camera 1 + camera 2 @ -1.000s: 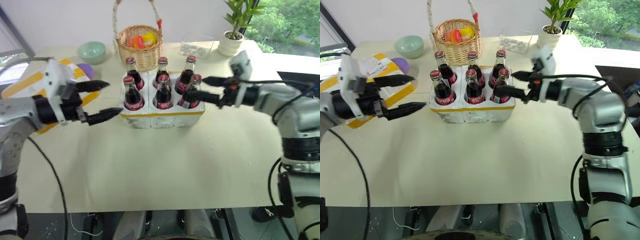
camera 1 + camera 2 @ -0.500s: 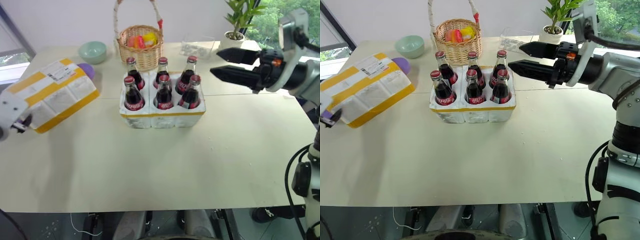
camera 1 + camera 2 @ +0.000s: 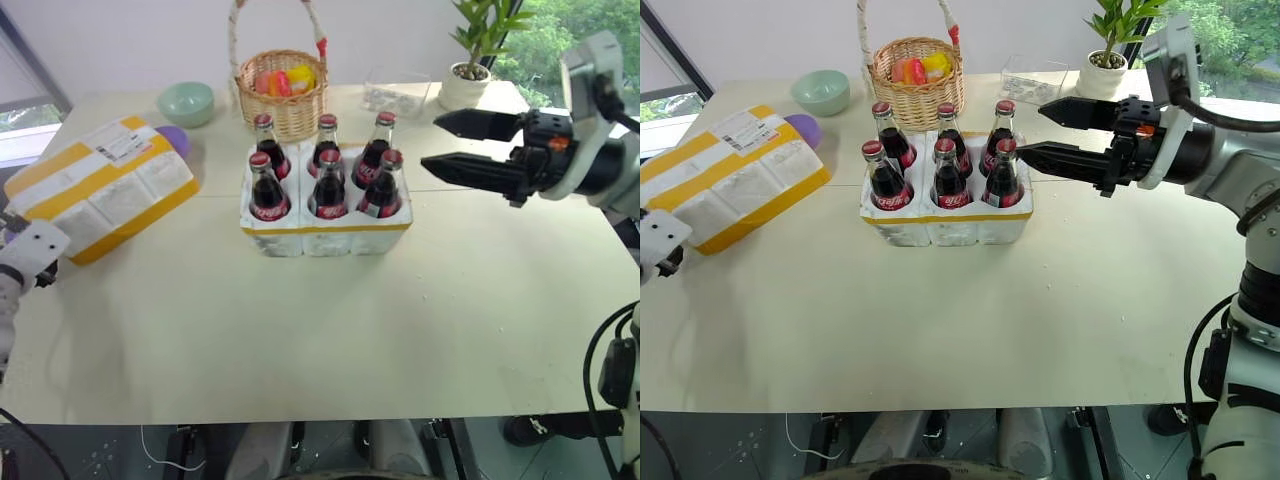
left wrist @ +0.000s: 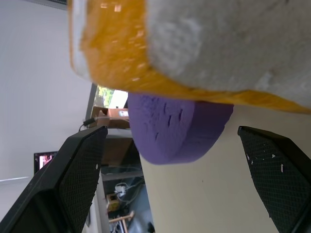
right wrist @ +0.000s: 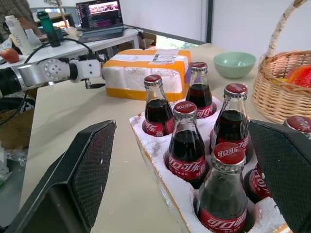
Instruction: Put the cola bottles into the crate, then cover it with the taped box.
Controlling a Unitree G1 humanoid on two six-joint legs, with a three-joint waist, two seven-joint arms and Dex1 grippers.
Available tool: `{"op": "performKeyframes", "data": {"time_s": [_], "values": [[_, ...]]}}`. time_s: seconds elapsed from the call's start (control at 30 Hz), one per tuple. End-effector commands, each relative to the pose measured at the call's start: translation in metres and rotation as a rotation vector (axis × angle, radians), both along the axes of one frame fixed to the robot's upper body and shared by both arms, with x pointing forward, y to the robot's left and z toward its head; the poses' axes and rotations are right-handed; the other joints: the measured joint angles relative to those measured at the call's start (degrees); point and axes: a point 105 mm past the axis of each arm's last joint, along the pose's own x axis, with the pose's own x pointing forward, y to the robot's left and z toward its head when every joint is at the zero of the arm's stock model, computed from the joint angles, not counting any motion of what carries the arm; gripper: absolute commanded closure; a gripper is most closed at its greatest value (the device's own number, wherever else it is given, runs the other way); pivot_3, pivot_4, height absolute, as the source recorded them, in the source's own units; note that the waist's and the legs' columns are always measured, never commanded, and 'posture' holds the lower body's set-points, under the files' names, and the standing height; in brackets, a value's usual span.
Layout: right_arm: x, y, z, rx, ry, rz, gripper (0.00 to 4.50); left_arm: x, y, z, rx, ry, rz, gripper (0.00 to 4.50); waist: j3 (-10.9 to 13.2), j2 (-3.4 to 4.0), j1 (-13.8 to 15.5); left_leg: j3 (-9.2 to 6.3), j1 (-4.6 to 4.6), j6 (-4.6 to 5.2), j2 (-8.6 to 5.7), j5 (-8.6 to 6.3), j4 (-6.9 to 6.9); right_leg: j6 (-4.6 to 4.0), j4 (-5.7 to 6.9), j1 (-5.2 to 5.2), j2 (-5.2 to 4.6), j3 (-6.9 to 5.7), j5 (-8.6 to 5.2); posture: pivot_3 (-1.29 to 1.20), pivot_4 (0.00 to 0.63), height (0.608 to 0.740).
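Note:
Several cola bottles with red caps stand in the wells of the white foam crate at the table's middle. The taped box, white with yellow stripes and a shipping label, lies at the left with one end propped on a purple bowl. My left gripper is open at the box's near left end, with the box's yellow edge and the purple bowl close in front of it. Raised to the right of the crate, my right gripper is open and points at the bottles with nothing in it.
Behind the crate stands a wicker basket of coloured things. A green bowl sits at the back left, with a clear plastic box and a potted plant at the back right. Bare tabletop lies in front of the crate.
My left gripper has swung from beside the crate's left side out and down to the taped box's near end. My right gripper has drawn back from the bottles and risen a little.

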Motion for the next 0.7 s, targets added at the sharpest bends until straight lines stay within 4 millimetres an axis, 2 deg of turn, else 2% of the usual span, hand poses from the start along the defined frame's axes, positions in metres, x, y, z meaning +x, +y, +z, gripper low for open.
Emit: {"op": "performKeyframes", "data": {"time_s": [0.03, 0.23, 0.33, 0.5, 0.53, 0.57, 0.7], "values": [[-0.008, -0.004, 0.013, 0.009, -0.063, -0.014, 0.10, 0.007, 0.007, 0.005, 0.070, -0.021, 0.000, 0.00, -0.02, -0.03, -0.05, 0.00, 0.00, 0.00, -0.01, 0.00, 0.00, 0.00, 0.01, 0.00, 0.00, 0.00, 0.00, 0.00, 0.150, 0.739], [-0.009, -0.007, 0.012, 0.002, -0.061, -0.043, 0.10, 0.019, 0.010, 0.006, 0.140, -0.047, -0.001, 0.00, -0.03, -0.05, -0.07, 0.02, -0.02, 0.01, -0.02, 0.00, 0.07, 0.01, 0.09, -0.01, -0.01, -0.01, 0.00, 0.00, 0.150, 0.739], [-0.008, -0.010, 0.012, 0.003, -0.057, -0.064, 0.00, 0.018, 0.012, 0.000, 0.122, -0.036, 0.001, 0.78, -0.03, -0.06, -0.17, 0.06, -0.03, 0.04, -0.04, -0.01, 0.09, 0.01, 0.23, -0.07, -0.03, -0.01, 0.00, 0.00, 0.150, 0.739], [-0.004, -0.017, 0.007, -0.006, -0.050, -0.106, 0.00, 0.016, 0.014, -0.001, 0.104, -0.039, 0.013, 3.46, -0.04, -0.08, -0.20, 0.10, -0.03, 0.04, -0.04, -0.02, 0.15, 0.01, 0.37, -0.12, -0.04, 0.00, 0.00, 0.00, 0.150, 0.739], [-0.003, -0.018, 0.007, -0.009, -0.050, -0.112, 0.00, 0.016, 0.015, 0.000, 0.105, -0.041, 0.014, 3.84, -0.04, -0.07, -0.19, 0.10, -0.02, 0.04, -0.04, -0.02, 0.17, 0.01, 0.39, -0.12, -0.04, 0.00, 0.00, 0.00, 0.150, 0.739], [-0.003, -0.018, 0.006, -0.011, -0.050, -0.114, 0.00, 0.017, 0.015, 0.001, 0.107, -0.041, 0.013, 4.10, -0.04, -0.07, -0.14, 0.14, -0.02, 0.05, -0.05, -0.02, 0.18, 0.01, 0.40, -0.12, -0.06, 0.00, 0.00, 0.00, 0.150, 0.739], [-0.003, -0.025, 0.000, -0.012, 0.003, -0.110, 0.00, 0.022, 0.013, 0.016, 0.113, -0.087, 0.006, 4.15, -0.07, -0.12, -0.02, 0.16, -0.02, 0.05, -0.05, -0.02, 0.23, 0.01, 0.44, -0.12, -0.06, 0.00, 0.00, 0.00, 0.150, 0.739]]}}
